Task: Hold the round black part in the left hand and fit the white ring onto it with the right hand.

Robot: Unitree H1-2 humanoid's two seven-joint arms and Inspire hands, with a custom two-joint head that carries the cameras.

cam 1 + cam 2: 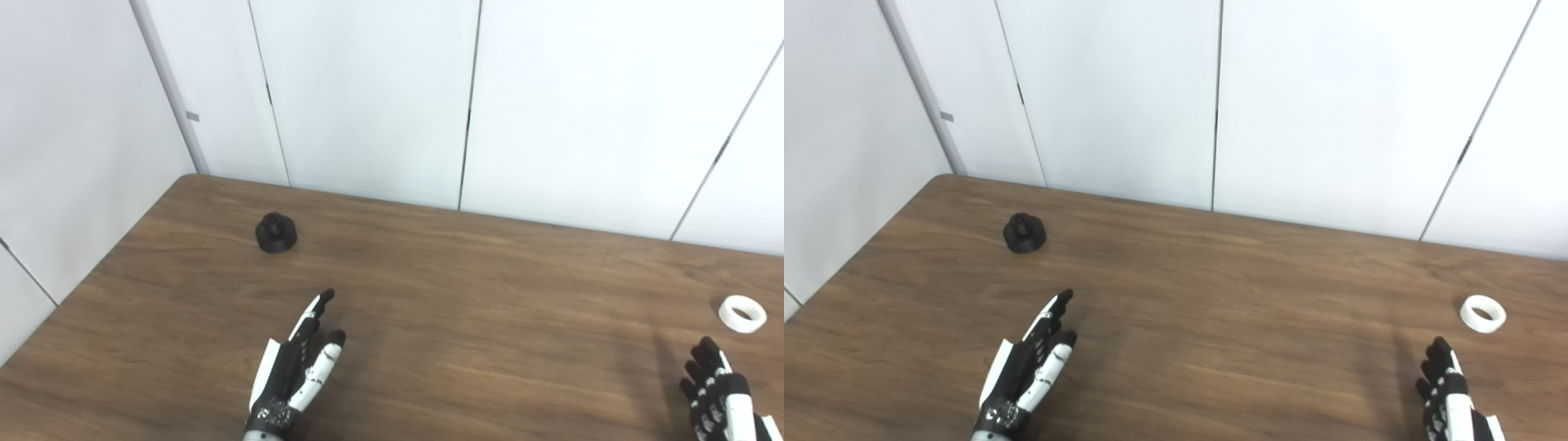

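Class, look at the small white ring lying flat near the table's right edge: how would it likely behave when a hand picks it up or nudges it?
The small white ring looks thin-walled and hollow, so probably light. Lying flat on the wooden table, it should slide, not roll, unless tipped on edge. It keeps a clean round shape, suggesting stiffness.

The brown wooden table (465, 318) carries 2 things: a round black part (276, 233) beyond the left hand (294, 373), and a white ring (742, 313) just beyond the right hand (719, 398).
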